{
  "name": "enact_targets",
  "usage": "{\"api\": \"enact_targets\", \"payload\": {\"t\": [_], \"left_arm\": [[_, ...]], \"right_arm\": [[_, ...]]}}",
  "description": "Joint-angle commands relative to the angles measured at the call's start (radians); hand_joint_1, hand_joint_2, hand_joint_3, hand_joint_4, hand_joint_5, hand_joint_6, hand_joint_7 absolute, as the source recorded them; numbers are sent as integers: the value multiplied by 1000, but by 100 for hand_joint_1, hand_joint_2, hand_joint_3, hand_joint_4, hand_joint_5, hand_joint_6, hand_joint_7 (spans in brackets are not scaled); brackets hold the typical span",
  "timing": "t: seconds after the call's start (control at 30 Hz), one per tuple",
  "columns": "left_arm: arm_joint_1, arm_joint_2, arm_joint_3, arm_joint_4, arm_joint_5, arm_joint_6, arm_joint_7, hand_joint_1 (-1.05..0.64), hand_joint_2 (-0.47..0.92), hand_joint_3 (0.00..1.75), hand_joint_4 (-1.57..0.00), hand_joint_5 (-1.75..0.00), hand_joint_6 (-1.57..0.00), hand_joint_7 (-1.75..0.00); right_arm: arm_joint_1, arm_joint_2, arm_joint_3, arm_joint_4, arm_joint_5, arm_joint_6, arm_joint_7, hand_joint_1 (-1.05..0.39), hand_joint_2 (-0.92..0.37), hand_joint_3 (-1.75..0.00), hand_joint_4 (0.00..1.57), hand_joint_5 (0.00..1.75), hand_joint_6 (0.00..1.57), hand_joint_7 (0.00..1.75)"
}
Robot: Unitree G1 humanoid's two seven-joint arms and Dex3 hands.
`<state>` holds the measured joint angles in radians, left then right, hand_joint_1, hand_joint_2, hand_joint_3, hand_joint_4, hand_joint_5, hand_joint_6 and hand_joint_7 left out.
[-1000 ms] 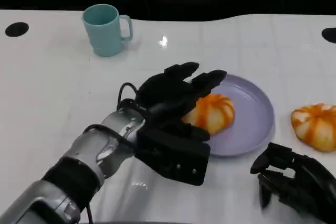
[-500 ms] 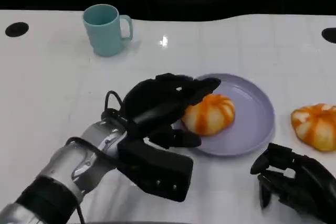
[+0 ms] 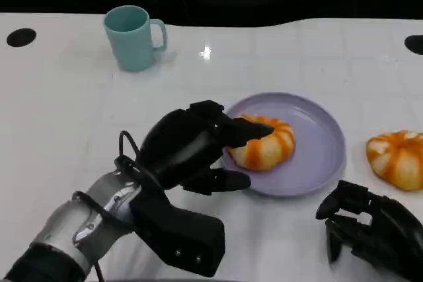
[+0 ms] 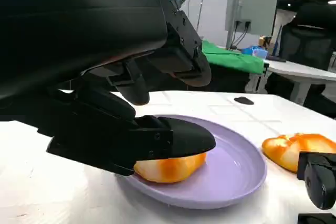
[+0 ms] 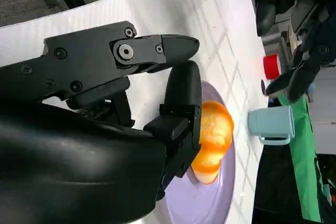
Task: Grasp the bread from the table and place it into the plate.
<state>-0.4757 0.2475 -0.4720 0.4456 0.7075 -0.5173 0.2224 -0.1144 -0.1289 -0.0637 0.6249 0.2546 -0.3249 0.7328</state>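
An orange-and-white bread [image 3: 268,144] [image 4: 170,166] [image 5: 214,132] lies on the purple plate [image 3: 317,137] [image 4: 236,174] [image 5: 197,200] at centre right. My left hand [image 3: 188,146] [image 4: 105,72] is just left of the plate with its fingers apart. One fingertip still reaches over the bread's near-left edge and grips nothing. A second bread [image 3: 396,158] [image 4: 289,148] sits on the table right of the plate. My right hand [image 3: 370,232] [image 5: 105,129] rests at the front right, its fingers loosely bent, holding nothing.
A teal mug [image 3: 134,36] [image 5: 270,121] stands at the back left. Black round holes [image 3: 20,36] mark the white table's far corners. Bare table lies between the mug and the plate.
My left hand has drawn back toward me and to the left, partly off the bread, which stays on the plate. The right hand has not moved.
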Motion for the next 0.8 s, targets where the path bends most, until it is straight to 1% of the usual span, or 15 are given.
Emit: {"api": "enact_targets", "payload": {"t": [0.03,0.07,0.1,0.13,0.17,0.2,0.23,0.27,0.37,0.47,0.57,0.7,0.8], "left_arm": [[144,-8,73,-66,-144,-96,37,-58,92,43,-61,-110,-79,-31],[167,-16,84,-72,-178,-114,27,-58,92,46,-64,-126,-75,-57],[184,-22,92,-77,-202,-127,18,-58,92,47,-64,-135,-68,-80],[194,-26,98,-80,-218,-135,10,-58,92,48,-64,-140,-63,-93],[210,-28,103,-89,-264,-137,-29,-59,92,49,-64,-147,-60,-105],[221,-30,106,-96,-297,-137,-59,-59,92,51,-62,-158,-56,-121],[233,-30,111,-107,-332,-132,-92,-60,92,52,-60,-164,-54,-129],[249,-31,116,-120,-368,-125,-124,-61,92,54,-60,-170,-51,-142],[285,-36,132,-150,-452,-119,-194,-60,92,54,-63,-174,-45,-167],[307,-51,147,-151,-535,-145,-256,-58,92,54,-67,-175,-45,-174],[327,-67,163,-154,-606,-156,-312,-58,92,53,-70,-175,-47,-175],[335,-79,180,-158,-625,-154,-349,-58,92,53,-72,-175,-47,-175],[422,-102,192,-233,-748,-50,-410,-61,92,53,-70,-175,-48,-175]], "right_arm": [[21,-17,-2,5,-4,18,1,-49,-92,-25,67,175,69,138],[21,-18,-1,2,-5,21,-1,-50,-92,-25,67,175,69,138],[22,-19,-1,0,-6,23,-2,-50,-92,-26,67,175,68,138],[22,-20,0,-2,-7,25,-3,-50,-92,-26,67,175,68,138],[24,-20,0,-6,-4,32,-3,-50,-92,-25,67,175,68,138],[25,-20,-1,-10,-2,38,-3,-49,-92,-25,67,175,68,138],[26,-20,-1,-13,-1,39,-2,-49,-92,-25,67,175,68,137],[27,-20,-1,-14,-3,36,-2,-49,-92,-25,66,175,68,137],[26,-21,-2,-11,-3,29,4,-49,-92,-25,65,175,68,136],[26,-23,0,-15,-7,33,0,-50,-92,-25,65,175,68,136],[27,-24,1,-18,-8,36,-2,-50,-92,-25,64,175,68,136],[27,-24,1,-19,-8,37,-2,-50,-92,-25,64,175,68,136],[31,-26,3,-28,-11,44,-7,-50,-92,-25,64,175,68,136]]}}
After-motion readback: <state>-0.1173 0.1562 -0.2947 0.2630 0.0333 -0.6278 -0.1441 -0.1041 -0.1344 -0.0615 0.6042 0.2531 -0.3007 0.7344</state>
